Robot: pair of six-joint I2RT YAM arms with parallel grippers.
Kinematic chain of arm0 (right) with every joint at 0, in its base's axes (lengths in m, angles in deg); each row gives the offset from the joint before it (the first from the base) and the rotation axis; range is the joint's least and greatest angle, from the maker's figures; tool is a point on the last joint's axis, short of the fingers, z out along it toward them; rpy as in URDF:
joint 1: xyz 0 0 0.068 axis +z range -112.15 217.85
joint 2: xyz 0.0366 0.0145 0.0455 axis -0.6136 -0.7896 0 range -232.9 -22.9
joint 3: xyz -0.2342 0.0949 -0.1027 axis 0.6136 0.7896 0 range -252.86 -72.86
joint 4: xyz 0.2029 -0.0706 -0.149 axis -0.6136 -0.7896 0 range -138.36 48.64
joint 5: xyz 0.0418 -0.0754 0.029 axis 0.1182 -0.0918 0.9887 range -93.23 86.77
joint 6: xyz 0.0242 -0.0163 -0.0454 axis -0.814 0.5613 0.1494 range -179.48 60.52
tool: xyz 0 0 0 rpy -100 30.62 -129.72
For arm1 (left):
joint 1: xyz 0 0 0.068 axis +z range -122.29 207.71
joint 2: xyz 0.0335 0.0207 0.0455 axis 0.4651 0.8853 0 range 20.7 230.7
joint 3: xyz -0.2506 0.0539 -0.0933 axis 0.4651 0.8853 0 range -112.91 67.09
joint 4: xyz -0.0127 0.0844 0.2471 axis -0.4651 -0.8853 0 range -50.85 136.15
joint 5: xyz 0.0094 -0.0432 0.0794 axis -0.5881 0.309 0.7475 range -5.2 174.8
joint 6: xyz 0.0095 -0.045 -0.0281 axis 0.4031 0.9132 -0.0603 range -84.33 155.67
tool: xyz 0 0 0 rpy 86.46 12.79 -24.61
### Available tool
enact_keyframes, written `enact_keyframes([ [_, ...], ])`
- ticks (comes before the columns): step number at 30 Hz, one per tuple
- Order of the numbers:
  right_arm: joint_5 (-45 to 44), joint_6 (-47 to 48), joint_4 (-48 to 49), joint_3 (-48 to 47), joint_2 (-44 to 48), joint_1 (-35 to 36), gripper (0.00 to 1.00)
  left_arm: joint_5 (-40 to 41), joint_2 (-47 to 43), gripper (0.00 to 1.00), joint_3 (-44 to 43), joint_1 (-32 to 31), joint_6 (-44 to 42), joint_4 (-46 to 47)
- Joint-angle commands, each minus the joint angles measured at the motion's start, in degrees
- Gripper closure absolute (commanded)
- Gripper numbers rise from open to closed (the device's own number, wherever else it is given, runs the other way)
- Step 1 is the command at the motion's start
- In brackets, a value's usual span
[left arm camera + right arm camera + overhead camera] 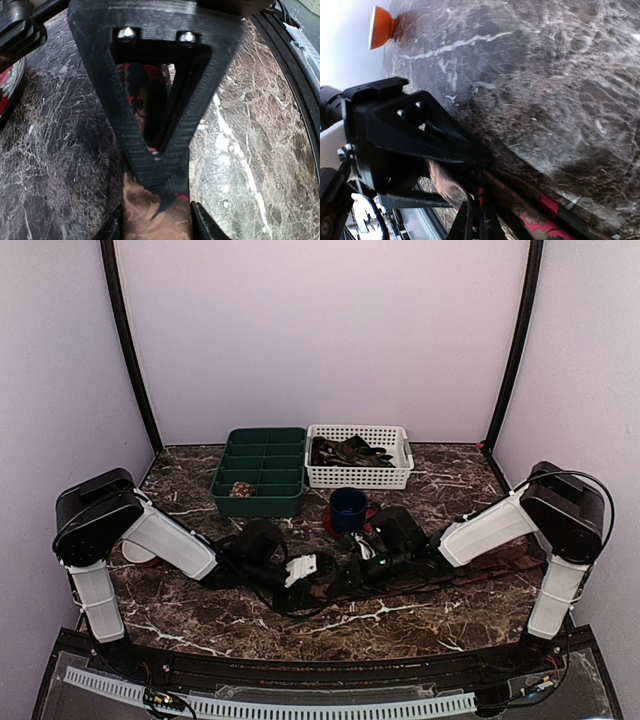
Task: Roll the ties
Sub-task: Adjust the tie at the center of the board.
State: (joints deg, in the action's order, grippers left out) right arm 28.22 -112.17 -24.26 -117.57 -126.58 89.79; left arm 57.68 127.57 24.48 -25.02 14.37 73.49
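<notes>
1. The right gripper (362, 552) sits low over the marble table (400, 625). A tan fold of the tie (445, 186) is pinched between its black fingers (430, 130). The red-patterned length runs away from them flat along the table.
2. The left gripper (308, 567) faces it, just beside. The tie lies under its triangular finger (105, 100) and shows beyond the tip; I cannot tell whether the jaws clamp it.
3. Farther back are a rolled tie (241, 489) in the green compartment tray (262, 502), loose ties (345, 451) in the white basket (360, 480), and a blue mug (347, 508).
</notes>
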Motion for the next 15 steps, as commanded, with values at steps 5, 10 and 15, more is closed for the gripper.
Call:
enact_keyframes([
  [5,-4.01,4.37,-4.06,-0.73,-2.31,0.62,1.0,2.99,-5.85,0.38,6.23,0.5,4.42,0.48],
  [10,-4.38,3.7,-2.21,0.24,-4.56,0.53,1.0,5.27,-9.83,0.35,13.45,0.65,6.21,7.78],
  [15,-4.58,3.56,-2.22,1.04,-4.99,0.44,1.0,6.11,-9.53,0.36,17.81,0.79,8.7,15.08],
])
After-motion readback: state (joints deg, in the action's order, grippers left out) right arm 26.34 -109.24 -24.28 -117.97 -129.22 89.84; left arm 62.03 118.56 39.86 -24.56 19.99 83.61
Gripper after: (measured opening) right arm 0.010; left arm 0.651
